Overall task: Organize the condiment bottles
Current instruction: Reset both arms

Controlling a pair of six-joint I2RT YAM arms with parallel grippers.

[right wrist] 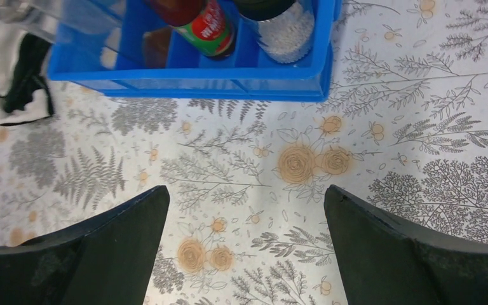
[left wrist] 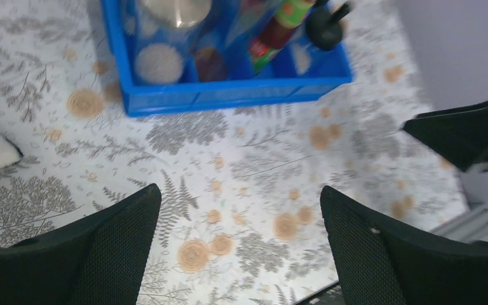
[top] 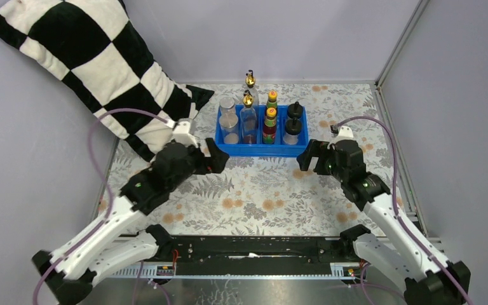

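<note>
Condiment bottles (top: 269,126) stand paired by kind in the blue tray (top: 254,150) (rear gold-spouted one's footing is unclear). Left gripper (left wrist: 240,190) and right gripper (right wrist: 246,190) hover before it, jaws wide apart, empty; sorting looks essentially finished.

Both arms reach forward and inward, the left gripper (top: 216,156) and right gripper (top: 307,156) alike: jaws spread wide, empty.

Tray (top: 254,150) of bottles (top: 249,121) stands on the worktop (top: 260,197), between and just beyond left hand (top: 218,157) and right hand (top: 307,157). Pillow (top: 82,57) lies beyond left hand.
</note>
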